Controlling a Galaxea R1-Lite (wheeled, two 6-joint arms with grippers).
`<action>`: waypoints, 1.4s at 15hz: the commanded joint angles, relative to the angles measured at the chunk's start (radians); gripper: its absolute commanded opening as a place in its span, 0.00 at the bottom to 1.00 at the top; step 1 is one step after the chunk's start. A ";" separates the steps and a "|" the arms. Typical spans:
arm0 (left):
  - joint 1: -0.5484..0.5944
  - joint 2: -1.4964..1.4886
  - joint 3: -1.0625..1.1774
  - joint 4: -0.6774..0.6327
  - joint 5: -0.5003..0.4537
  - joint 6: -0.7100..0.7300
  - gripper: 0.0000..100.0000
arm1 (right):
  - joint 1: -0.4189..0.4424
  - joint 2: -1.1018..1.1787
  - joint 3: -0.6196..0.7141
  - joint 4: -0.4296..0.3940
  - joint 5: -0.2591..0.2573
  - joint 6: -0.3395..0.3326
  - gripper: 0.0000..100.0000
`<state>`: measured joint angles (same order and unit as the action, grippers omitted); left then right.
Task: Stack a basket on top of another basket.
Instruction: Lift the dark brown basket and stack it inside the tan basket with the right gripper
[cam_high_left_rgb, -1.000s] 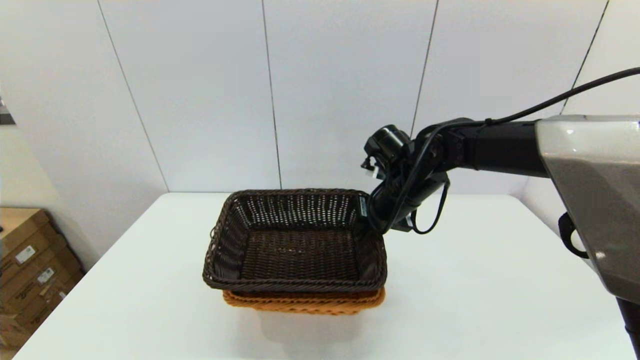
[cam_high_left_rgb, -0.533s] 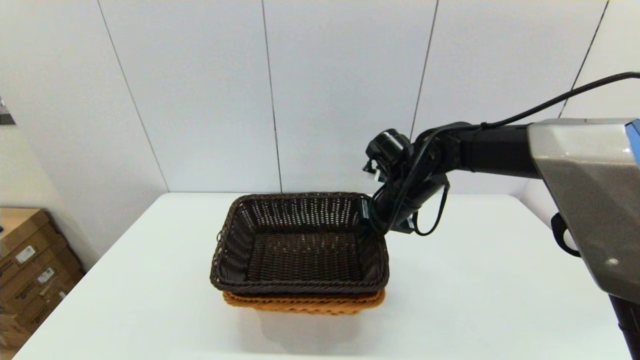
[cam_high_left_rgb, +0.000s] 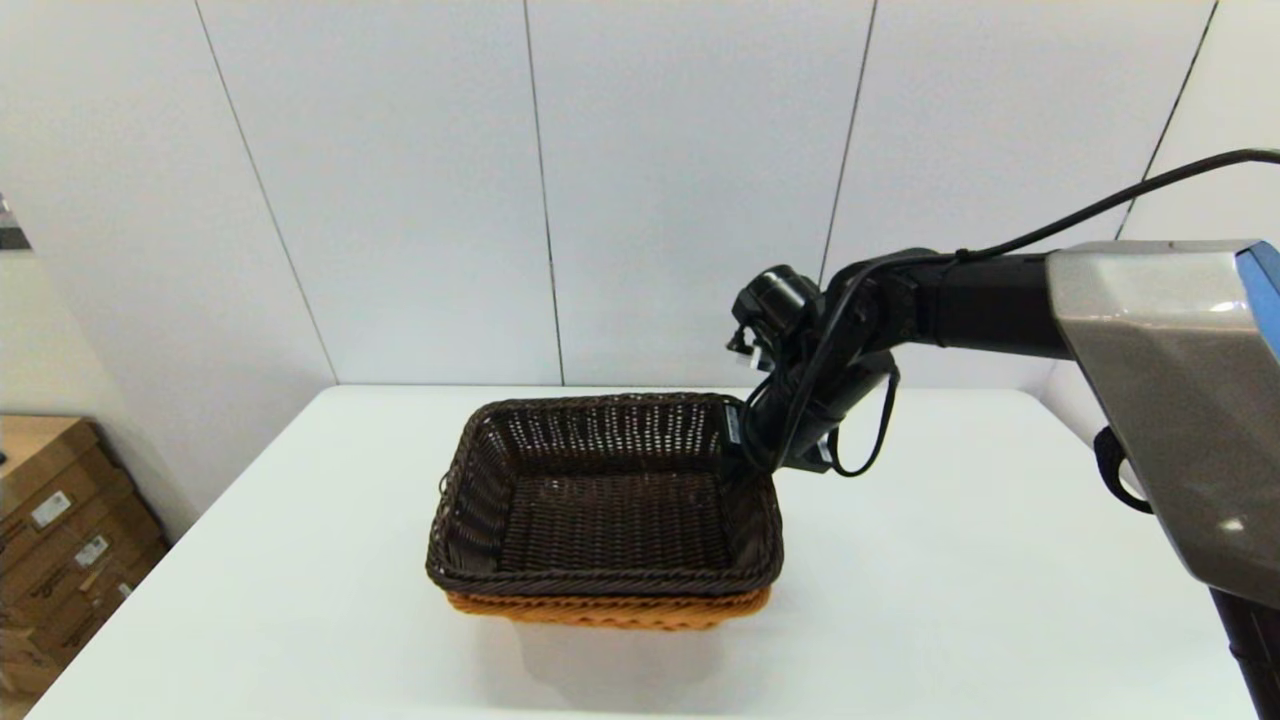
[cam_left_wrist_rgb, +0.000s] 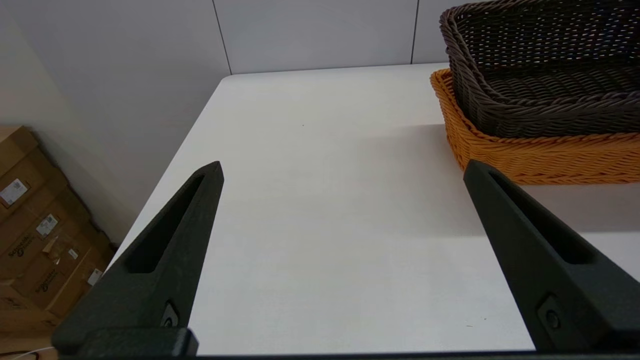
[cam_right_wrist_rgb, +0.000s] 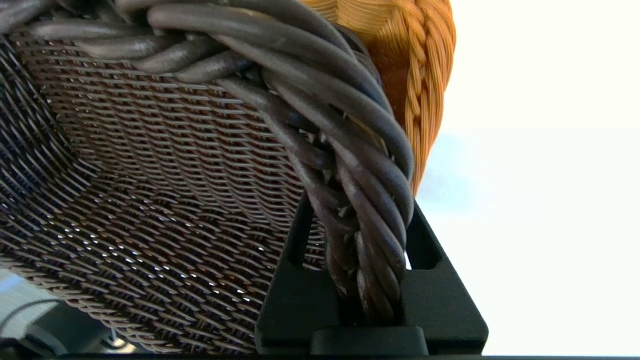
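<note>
The dark brown basket (cam_high_left_rgb: 600, 440) sits nested in the orange basket (cam_high_left_rgb: 610, 608) at the middle of the table, and only the orange rim shows beneath it. My right gripper (cam_high_left_rgb: 740, 455) is at the dark basket's far right corner. It is shut on the braided rim, which runs between its fingers (cam_right_wrist_rgb: 295, 280) in the right wrist view, with the orange basket (cam_right_wrist_rgb: 415, 75) just behind. My left gripper (cam_left_wrist_rgb: 342, 167) is open and empty, well above the table to the left of both baskets (cam_left_wrist_rgb: 540, 107).
The white table (cam_high_left_rgb: 950, 560) stretches to the left and right of the stack. Several cardboard boxes (cam_high_left_rgb: 60, 520) stand on the floor beyond its left edge. A panelled wall runs behind the table.
The dark brown basket has come down and levelled, settling onto the orange basket. My right gripper has lowered slightly with it, still holding the rim.
</note>
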<state>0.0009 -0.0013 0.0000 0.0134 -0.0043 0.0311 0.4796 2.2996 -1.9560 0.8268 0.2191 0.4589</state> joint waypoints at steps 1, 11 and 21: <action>0.001 0.001 0.003 0.000 0.000 0.000 1.00 | 0.001 0.004 0.000 0.009 0.002 0.000 0.00; 0.001 0.001 0.003 0.000 0.000 0.001 1.00 | 0.001 0.029 0.000 0.015 0.000 -0.019 0.00; 0.001 0.001 0.003 0.000 0.000 0.000 1.00 | -0.007 0.011 0.000 0.015 -0.004 -0.034 1.00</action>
<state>0.0009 -0.0013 0.0000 0.0138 -0.0043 0.0306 0.4785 2.3232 -1.9560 0.8370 0.2149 0.4219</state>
